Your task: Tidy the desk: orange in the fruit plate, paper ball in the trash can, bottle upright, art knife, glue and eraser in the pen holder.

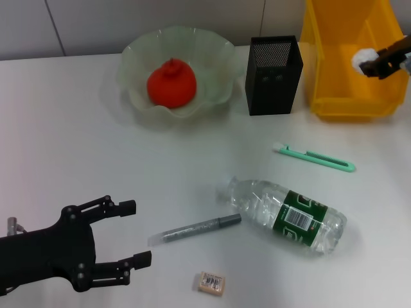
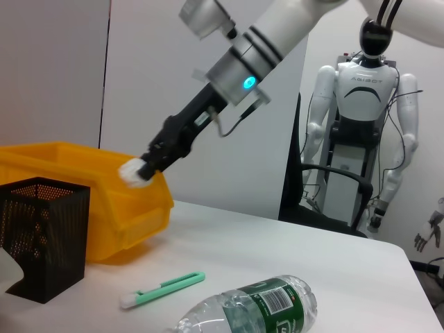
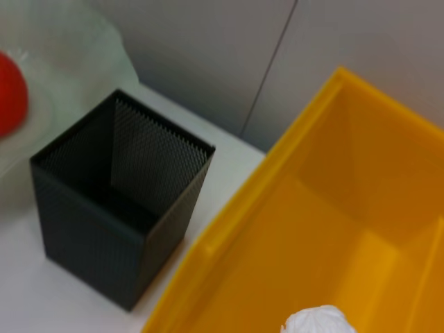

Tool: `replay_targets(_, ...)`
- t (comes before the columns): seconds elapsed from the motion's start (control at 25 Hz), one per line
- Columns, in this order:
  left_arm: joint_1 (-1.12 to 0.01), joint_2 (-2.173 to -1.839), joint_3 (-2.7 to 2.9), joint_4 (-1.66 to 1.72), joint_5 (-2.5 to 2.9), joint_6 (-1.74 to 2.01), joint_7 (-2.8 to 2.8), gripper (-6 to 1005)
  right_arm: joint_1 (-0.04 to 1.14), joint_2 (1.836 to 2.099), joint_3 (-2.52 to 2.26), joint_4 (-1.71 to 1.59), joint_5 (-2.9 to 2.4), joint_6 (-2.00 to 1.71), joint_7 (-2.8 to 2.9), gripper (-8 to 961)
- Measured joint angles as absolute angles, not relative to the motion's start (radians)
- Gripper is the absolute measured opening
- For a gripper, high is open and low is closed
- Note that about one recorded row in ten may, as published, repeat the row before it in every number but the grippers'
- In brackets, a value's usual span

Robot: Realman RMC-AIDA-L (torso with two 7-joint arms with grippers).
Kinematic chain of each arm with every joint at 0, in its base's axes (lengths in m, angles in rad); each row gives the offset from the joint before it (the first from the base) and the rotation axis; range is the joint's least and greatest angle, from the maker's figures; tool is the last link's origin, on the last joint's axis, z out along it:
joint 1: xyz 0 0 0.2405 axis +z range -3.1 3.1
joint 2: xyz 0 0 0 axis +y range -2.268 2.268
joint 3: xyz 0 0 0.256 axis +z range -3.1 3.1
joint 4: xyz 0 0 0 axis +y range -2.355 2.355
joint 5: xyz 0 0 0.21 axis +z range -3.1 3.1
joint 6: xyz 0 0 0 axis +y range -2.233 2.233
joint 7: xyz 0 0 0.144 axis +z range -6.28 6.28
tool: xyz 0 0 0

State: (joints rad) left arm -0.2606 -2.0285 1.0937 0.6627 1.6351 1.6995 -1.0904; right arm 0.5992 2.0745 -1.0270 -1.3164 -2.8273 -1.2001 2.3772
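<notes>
My right gripper point(image 1: 370, 63) is shut on the white paper ball point(image 1: 363, 58), holding it above the yellow trash can point(image 1: 350, 96); the ball point(image 3: 319, 321) hangs over the bin's inside. The orange point(image 1: 171, 82) lies in the pale-green fruit plate point(image 1: 138, 48). Between plate and bin stands the black mesh pen holder point(image 1: 274, 76). The bottle point(image 1: 289, 215) lies on its side at the front right. A mint-green art knife point(image 1: 314, 158), a grey glue stick point(image 1: 196, 228) and the beige eraser point(image 1: 211, 283) lie on the table. My left gripper point(image 1: 131, 234) rests open at the front left, holding nothing.
The white table point(image 1: 77, 141) ends at a grey wall behind the plate and bin. In the left wrist view a white humanoid robot point(image 2: 364, 125) and a chair stand beyond the table's far side.
</notes>
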Motion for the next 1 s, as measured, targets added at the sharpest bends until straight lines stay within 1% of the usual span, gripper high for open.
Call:
replay_targets(0.04,-0.262,-2.029,1.094,0.663,1.635,1.699,-1.091,836,0.597,2.069,-1.020,-1.255,-2.775,-1.120,2.318,327)
replay_targets(0.28,-0.265,-2.033,1.094,0.663,1.635,1.695,-1.095,835,0.613,2.061,-0.969,-1.127,-2.658,-0.977,2.162,327)
replay_targets(0.4,-0.265,-2.033,1.094,0.663,1.635,1.694,-1.094,834,0.626,2.046,-0.946,-1.061,-2.597,-0.925,2.125,326)
replay_targets(0.44,-0.263,-2.035,1.093,0.663,1.635,1.691,-1.095,834,0.636,2.035,-0.923,-1.025,-2.576,-0.910,2.123,326)
replay_targets(0.64,-0.264,-2.036,1.092,0.663,1.635,1.690,-1.098,833,0.644,2.025,-0.900,-0.998,-2.567,-0.903,2.123,326)
replay_targets(1.0,-0.275,-2.037,1.092,0.663,1.635,1.687,-1.101,831,0.638,2.025,-0.899,-1.009,-2.569,-0.918,2.122,647)
